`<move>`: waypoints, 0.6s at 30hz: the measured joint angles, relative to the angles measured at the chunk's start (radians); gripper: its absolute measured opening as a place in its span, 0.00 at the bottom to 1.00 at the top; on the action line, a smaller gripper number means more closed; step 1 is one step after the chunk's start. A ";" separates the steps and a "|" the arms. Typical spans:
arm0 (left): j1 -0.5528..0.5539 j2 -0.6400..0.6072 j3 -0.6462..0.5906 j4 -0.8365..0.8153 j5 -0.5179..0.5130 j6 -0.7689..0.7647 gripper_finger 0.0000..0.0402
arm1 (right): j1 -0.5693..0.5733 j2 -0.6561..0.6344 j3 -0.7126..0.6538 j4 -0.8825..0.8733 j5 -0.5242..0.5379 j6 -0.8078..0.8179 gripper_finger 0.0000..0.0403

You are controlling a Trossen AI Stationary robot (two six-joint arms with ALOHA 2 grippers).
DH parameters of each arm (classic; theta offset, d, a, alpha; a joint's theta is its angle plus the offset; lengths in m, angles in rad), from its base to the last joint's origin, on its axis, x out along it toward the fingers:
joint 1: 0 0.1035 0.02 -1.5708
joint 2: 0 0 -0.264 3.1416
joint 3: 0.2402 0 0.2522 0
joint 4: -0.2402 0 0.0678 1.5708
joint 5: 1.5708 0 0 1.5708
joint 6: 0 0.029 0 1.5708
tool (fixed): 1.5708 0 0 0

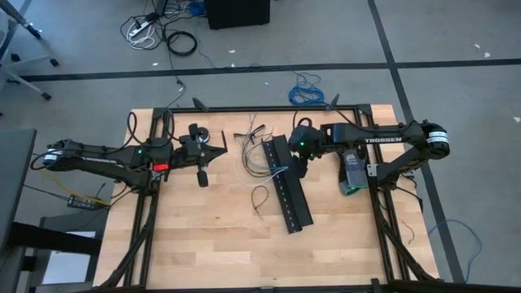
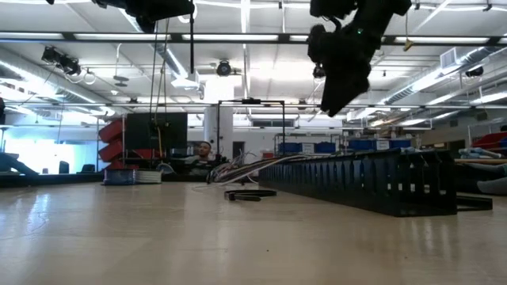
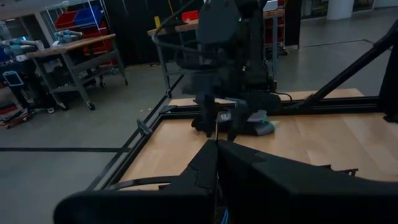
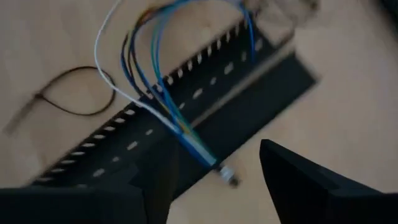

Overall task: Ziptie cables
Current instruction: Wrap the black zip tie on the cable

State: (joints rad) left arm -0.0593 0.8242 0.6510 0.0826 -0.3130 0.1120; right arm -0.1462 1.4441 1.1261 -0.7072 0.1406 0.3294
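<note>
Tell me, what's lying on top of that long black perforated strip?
A thin bundle of cables, blue, white and pale, drapes across the strip, its bound tip hanging past one edge. The open right gripper hovers just above. Anything beneath the strip is hidden.

Overhead, table-level, two wrist cameras

Blue and white cables [image 4: 146, 68] cross a black slotted strip [image 4: 205, 106]; ziptie [image 4: 74, 93] seemingly black.

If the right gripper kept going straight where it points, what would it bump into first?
Probably the cables, lying over the black perforated strip right ahead of the open right gripper. Depth is hard to judge.
</note>
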 joint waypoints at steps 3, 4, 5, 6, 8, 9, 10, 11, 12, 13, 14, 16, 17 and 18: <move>0.000 0.000 0.000 0.000 0.000 -0.009 0.00 | -0.001 0.000 -0.025 -0.011 -0.062 0.282 0.55; 0.000 0.000 0.000 0.000 0.000 -0.012 0.00 | 0.003 0.000 -0.040 0.002 -0.063 0.346 0.55; 0.000 0.000 0.000 0.002 0.000 -0.013 0.00 | 0.011 0.000 -0.056 0.024 -0.055 0.395 0.55; 0.000 0.000 0.000 0.003 0.000 -0.013 0.00 | 0.017 0.000 -0.073 0.052 -0.048 0.444 0.54; 0.000 0.000 0.000 0.007 -0.001 -0.014 0.00 | 0.021 0.000 -0.112 0.111 -0.052 0.567 0.53; 0.000 0.000 0.000 0.007 -0.001 -0.013 0.00 | 0.022 0.003 -0.129 0.153 -0.060 0.651 0.53; 0.000 0.000 0.000 0.007 -0.001 -0.012 0.00 | 0.021 0.008 -0.142 0.205 -0.077 0.726 0.53; 0.000 0.000 0.000 0.007 -0.001 -0.012 0.00 | 0.020 0.009 -0.153 0.250 -0.097 0.778 0.53; 0.000 0.000 0.000 0.005 -0.001 -0.012 0.00 | 0.020 0.009 -0.161 0.278 -0.101 0.803 0.53; 0.000 0.000 0.000 0.006 -0.001 -0.012 0.00 | 0.020 0.011 -0.166 0.306 -0.099 0.809 0.53; 0.000 0.000 0.000 0.007 -0.001 -0.010 0.00 | 0.020 0.017 -0.167 0.334 -0.076 0.810 0.53; 0.000 0.000 0.000 0.007 -0.001 -0.007 0.00 | 0.022 0.026 -0.168 0.363 -0.031 0.799 0.53; 0.000 0.000 0.000 0.004 -0.001 -0.006 0.00 | 0.026 0.026 -0.169 0.374 -0.020 0.801 0.53; 0.000 0.000 0.000 0.002 -0.001 -0.006 0.00 | 0.029 0.026 -0.169 0.390 -0.012 0.821 0.53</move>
State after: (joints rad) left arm -0.0593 0.8242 0.6510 0.0845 -0.3138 0.1055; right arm -0.1173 1.4704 0.9573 -0.3176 0.1291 1.1505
